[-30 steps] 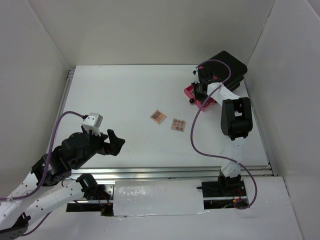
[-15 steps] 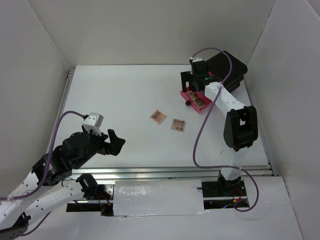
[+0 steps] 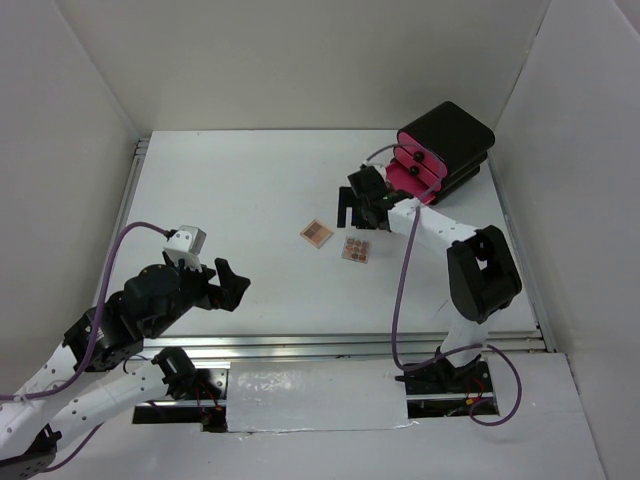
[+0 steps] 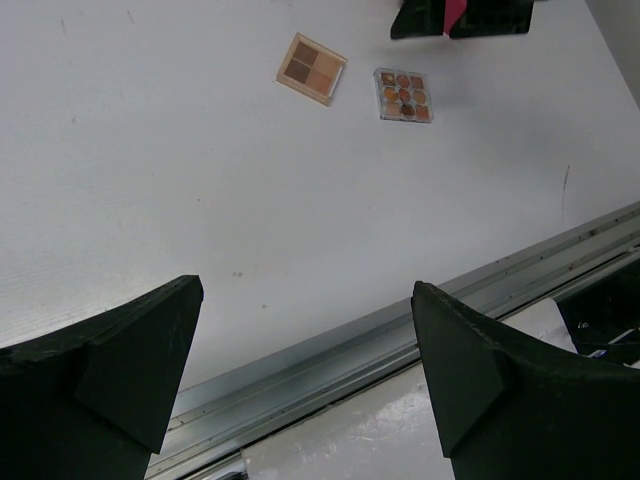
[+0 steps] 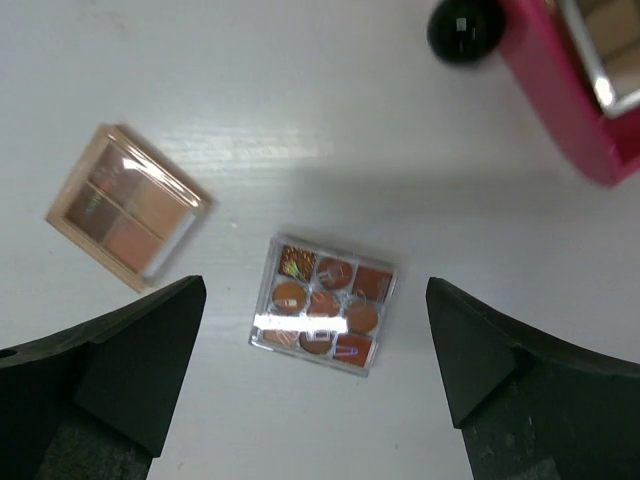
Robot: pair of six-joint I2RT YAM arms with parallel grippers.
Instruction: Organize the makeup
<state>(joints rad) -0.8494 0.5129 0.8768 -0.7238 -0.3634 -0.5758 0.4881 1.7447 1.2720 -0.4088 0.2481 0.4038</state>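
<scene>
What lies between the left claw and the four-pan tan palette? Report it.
Nothing: in the left wrist view only bare white table stretches from the left claw to the four-pan palette.

Non-task stuff only. White table, with white walls boxing it in at 9, 12 and 3 o'clock. A black box sits in the table's 1 o'clock corner, turned at an angle, with its pink drawers facing roughly 7 o'clock. One drawer stands pulled out: my right wrist view looks into its open top, round black knob on the front.

An aluminium rail runs along the 6 o'clock edge and another up the 9 o'clock edge. A crinkled silvery-white sheet lies beyond the near rail at 6 o'clock. My left wrist view shows a few dark specks and a thin dark scratch on the tabletop.
</scene>
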